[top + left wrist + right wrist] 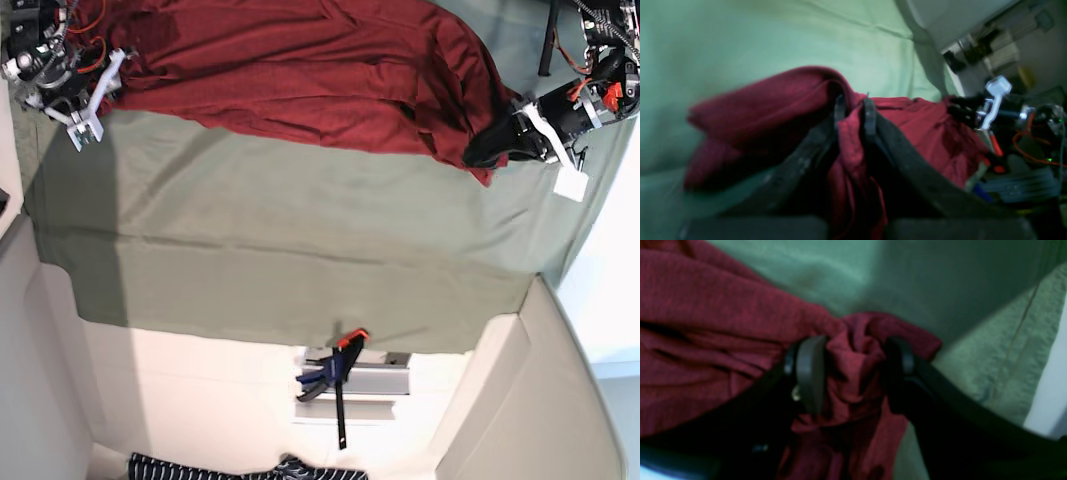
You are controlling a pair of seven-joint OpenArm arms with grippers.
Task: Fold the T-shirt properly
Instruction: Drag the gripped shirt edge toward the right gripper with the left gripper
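Between both sets of fingertips, left gripper [853,110] and right gripper [853,370] each pinch bunched maroon T-shirt [300,70] fabric, so I'd say folding's barely started, nothing neat yet.

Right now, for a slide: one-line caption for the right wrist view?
Right end effector pinching a bunched fold of the dark red fabric T-shirt over the green table cloth.

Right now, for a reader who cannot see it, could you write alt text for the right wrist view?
The right gripper pinches a bunched fold of the dark red T-shirt between its two black fingers. The rest of the shirt lies rumpled on a green cloth.
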